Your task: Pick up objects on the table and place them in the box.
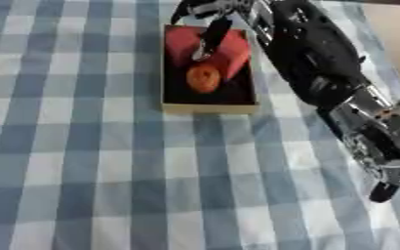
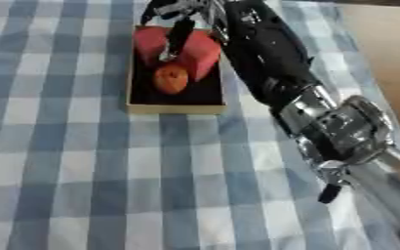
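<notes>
- The right robot hand is reaching over the box from 1 o'clock, its fingers hanging straight and relaxed, clamped on nothing.
- One dark finger is dangling between the two red blocks that are filling the far half of the box; whether it is touching, I cannot tell.
- The apple is sitting in the box's middle, just at 6 o'clock of the red blocks and touching them.
- The apple is looking round, stiff and light, likely to roll; fingers curling round its sides would be holding it best.
- The red blocks are looking soft and blocky, probably light and easy to squeeze; their upper edges would be giving a hold.
- The counter is wearing a blue-and-white checked cloth, soft and a little rumpled, which could be snagging fingers.
- No other objects are showing on the cloth, so the task is seeming near its end.
- The left robot hand is not showing.
</notes>
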Tool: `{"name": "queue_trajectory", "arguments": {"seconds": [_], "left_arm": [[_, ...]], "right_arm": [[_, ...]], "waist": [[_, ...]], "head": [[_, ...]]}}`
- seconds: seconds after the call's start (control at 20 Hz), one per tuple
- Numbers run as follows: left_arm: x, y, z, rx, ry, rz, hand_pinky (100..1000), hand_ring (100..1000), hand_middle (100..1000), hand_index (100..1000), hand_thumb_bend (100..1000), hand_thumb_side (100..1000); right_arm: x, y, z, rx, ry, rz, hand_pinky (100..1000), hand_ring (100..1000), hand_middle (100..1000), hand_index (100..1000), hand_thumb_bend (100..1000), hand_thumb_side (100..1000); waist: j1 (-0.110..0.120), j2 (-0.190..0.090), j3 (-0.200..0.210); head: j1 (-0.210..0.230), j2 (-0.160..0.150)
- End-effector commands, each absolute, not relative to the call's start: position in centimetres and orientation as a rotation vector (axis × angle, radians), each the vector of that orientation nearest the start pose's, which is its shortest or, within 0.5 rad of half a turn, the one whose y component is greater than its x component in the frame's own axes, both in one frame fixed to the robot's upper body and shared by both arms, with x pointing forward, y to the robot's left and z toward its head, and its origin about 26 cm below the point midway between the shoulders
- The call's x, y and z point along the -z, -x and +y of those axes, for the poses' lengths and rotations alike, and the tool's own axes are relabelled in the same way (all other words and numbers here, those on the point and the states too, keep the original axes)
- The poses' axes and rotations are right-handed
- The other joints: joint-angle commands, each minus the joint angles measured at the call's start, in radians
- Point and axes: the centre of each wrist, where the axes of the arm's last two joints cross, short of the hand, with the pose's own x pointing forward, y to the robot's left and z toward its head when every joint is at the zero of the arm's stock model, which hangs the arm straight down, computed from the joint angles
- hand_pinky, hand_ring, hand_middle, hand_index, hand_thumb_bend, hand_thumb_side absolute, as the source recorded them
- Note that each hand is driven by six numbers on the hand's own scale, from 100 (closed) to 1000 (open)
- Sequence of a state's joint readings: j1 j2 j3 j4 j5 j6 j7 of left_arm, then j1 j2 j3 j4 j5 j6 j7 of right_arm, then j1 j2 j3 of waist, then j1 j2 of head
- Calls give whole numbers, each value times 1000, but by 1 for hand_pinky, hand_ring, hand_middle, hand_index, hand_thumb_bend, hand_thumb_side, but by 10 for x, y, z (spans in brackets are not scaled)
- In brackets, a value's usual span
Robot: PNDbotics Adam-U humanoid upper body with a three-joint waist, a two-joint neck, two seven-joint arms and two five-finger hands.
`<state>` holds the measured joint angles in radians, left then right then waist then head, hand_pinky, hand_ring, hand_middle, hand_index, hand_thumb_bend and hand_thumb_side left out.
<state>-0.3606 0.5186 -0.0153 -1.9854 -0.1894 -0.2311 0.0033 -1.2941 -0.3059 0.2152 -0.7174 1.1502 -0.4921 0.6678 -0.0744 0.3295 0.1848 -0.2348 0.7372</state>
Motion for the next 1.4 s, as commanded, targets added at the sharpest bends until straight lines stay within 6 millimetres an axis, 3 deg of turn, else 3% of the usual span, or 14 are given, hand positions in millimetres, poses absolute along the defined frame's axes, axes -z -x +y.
{"name": "queue_trajectory", "arguments": {"seconds": [0.05,0.25,0.4,0.7,0.85,0.9,1.15,1.25,1.35,1.4], "left_arm": [[-238,-301,279,-1059,649,3396,734,806,669,631,100,537],[-237,-301,279,-1061,649,3398,735,806,669,631,100,536],[-237,-301,280,-1059,652,3398,735,806,668,630,100,536],[-236,-300,282,-1047,667,3402,734,805,667,630,100,538],[-235,-300,283,-1027,679,3409,734,805,666,629,100,540],[-235,-300,284,-1018,684,3412,733,804,665,628,100,541],[-234,-300,284,-965,689,3428,733,804,664,628,100,544],[-235,-300,285,-937,688,3433,733,803,663,628,100,547],[-235,-300,285,-891,682,3435,734,803,663,630,100,553],[-235,-300,284,-868,673,3434,735,804,663,631,100,555]], "right_arm": [[-303,-509,-175,-2266,868,-1163,956,1000,962,1000,490,748],[-302,-509,-177,-2271,859,-1165,950,1000,959,1000,462,729],[-308,-508,-181,-2250,862,-1203,939,1000,951,1000,386,672],[-342,-494,-196,-2224,936,-1343,927,1000,945,1000,261,543],[-361,-483,-216,-2209,1003,-1443,913,995,942,1000,168,447],[-366,-479,-224,-2202,1024,-1478,910,992,942,1000,100,385],[-377,-457,-273,-2133,1116,-1612,869,966,928,1000,100,258],[-379,-447,-293,-2085,1147,-1671,851,955,921,1000,100,149],[-376,-439,-307,-2036,1161,-1735,840,948,914,1000,100,155],[-374,-434,-312,-2007,1163,-1771,826,941,907,1000,100,213]], "waist": [[6,-29,0],[5,-33,-1],[6,-36,-4],[8,-38,-11],[10,-38,-18],[11,-38,-22],[20,-38,-35],[26,-39,-39],[33,-40,-50],[37,-40,-56]], "head": [[-2,-3],[-1,-3],[1,-2],[11,4],[23,7],[28,9],[47,10],[53,10],[64,7],[69,5]]}}
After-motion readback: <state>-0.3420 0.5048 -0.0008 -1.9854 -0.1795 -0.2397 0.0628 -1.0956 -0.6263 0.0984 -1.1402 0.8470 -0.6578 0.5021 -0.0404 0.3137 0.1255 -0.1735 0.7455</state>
